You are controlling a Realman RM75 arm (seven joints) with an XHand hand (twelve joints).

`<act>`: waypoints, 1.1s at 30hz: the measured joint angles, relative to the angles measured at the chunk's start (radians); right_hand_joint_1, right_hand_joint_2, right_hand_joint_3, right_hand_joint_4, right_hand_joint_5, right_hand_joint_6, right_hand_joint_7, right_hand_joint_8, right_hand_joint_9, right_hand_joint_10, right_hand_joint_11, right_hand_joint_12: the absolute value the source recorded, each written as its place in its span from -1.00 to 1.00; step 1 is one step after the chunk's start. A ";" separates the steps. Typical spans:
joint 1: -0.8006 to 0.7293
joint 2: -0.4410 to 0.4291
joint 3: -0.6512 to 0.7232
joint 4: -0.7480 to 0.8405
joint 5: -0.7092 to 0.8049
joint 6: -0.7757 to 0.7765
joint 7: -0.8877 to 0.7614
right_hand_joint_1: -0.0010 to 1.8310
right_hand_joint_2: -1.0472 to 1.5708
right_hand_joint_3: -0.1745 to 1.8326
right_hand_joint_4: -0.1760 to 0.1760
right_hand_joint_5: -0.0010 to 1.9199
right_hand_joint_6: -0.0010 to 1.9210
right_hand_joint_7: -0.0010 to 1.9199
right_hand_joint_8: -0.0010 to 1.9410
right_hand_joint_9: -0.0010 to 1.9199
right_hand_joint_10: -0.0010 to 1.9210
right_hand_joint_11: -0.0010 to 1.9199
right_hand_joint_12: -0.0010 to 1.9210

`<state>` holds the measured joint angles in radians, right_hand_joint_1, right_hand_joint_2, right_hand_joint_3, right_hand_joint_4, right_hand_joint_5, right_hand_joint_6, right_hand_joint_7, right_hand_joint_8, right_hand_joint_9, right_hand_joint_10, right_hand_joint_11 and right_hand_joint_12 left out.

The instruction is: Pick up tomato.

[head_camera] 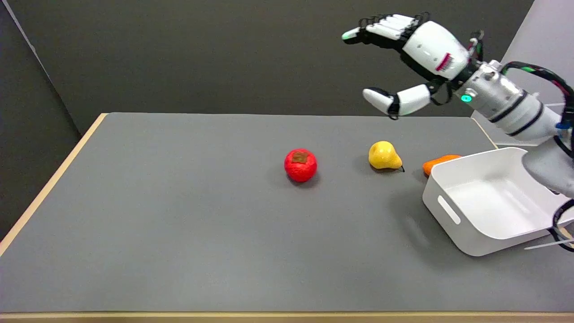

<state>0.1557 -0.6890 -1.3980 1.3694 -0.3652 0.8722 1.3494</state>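
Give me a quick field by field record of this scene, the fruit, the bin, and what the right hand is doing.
tomato: red, on the grey table, untouched
pear: yellow, right of the tomato, apart from it
orange item: partly hidden behind the bin, kind unclear
bin: white, nothing visible inside, at the table's right
right hand: in the air above the pear, fingers apart, holding nothing

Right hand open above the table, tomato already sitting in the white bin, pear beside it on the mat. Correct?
Not quite: the tomato sits on the grey table, left of the pear, not in the white bin. The head view shows it. The right hand is open.
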 measured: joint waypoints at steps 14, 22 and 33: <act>-0.077 0.021 0.099 -0.079 0.058 0.134 0.006 -0.46 0.28 0.11 0.58 -0.73 -0.44 -0.57 -0.53 -0.62 -0.13 -0.60 0.59; -0.086 0.022 0.091 -0.054 0.069 0.101 -0.012 -0.43 0.27 0.11 0.58 -0.73 -0.44 -0.58 -0.53 -0.63 -0.13 -0.62 0.59; -0.074 0.018 -0.014 0.057 -0.014 -0.087 -0.089 -0.53 0.22 0.11 0.54 -0.84 -0.58 -0.79 -0.70 -0.83 -0.35 -0.82 0.37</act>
<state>0.0815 -0.6708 -1.4120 1.4265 -0.3787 0.7847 1.2605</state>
